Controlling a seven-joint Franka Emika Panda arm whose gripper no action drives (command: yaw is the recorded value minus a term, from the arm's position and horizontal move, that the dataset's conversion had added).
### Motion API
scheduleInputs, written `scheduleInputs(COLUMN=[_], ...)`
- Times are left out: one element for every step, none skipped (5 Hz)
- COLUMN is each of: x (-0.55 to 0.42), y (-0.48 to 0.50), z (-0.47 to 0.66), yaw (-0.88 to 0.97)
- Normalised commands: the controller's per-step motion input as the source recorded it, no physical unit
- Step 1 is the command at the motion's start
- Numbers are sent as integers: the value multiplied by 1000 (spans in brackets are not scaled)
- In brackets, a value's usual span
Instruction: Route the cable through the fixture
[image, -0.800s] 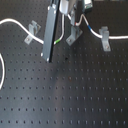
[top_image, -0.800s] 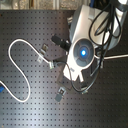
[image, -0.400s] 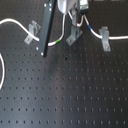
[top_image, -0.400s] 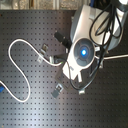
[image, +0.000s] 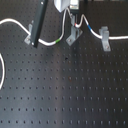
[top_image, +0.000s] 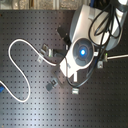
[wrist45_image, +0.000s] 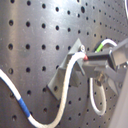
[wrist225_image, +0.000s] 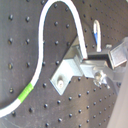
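In the first exterior view the white cable (image: 47, 43) runs in from that view's left, shows a green band, rises to my gripper (image: 72, 20), then drops past a blue band toward the first exterior view's right. The gripper is shut on the cable just above the grey slanted fixture (image: 75, 36). Both wrist views show the fingertips pinching the cable (wrist45_image: 60, 95) at the fixture's (wrist45_image: 62, 75) slotted top. The cable (wrist225_image: 60, 7) arches up from the fixture (wrist225_image: 67, 72) there. In the second exterior view the arm hides the gripper; a loop of cable (top_image: 20, 45) lies at the second exterior view's left.
A second grey clip (image: 105, 38) stands to the first exterior view's right with the cable passing it. A black slanted bar (image: 37, 25) crosses the cable at the first exterior view's left. Small clips (top_image: 47, 50) (top_image: 51, 85) sit on the black perforated board (image: 65, 95).
The gripper has turned a little at about the same height; the cable still forms a peak above the fixture.
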Motion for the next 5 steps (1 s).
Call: scheduleInputs(x=[-37, -160, -245, -201, -28], y=[-100, -280, -184, -116, -161], z=[187, 265, 115, 4, -184], yaw=[840, 631, 640, 534, 483])
